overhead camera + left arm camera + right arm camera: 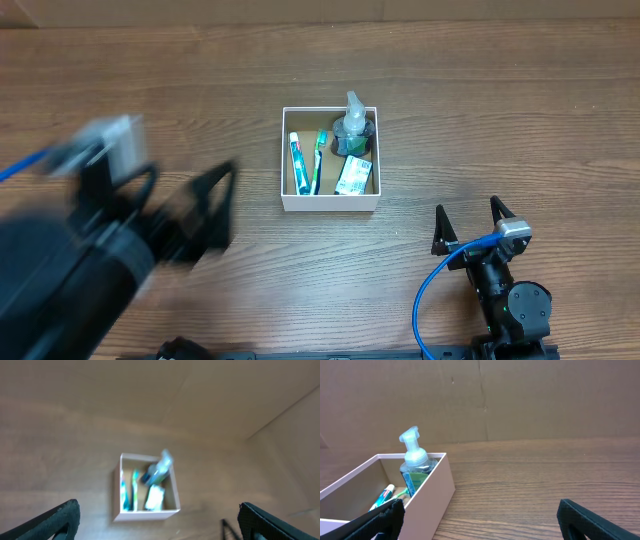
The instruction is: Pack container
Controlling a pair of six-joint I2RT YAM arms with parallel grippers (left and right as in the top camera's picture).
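Overhead view: the container [330,203] seems already packed; left gripper [215,210] and right gripper [468,208] both stand spread, empty.

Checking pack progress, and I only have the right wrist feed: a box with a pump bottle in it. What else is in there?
Observer: Overhead shows a toothpaste tube and a toothbrush lying side by side in the left half of the box.
Operator: Anything near the bottle?
Observer: A green-and-white packet lies in the right half, on the robot's side of the pump bottle.
Operator: Where's the left arm?
Observer: The left gripper is open and to the left of the box, clear of it. It is blurred in the overhead view.
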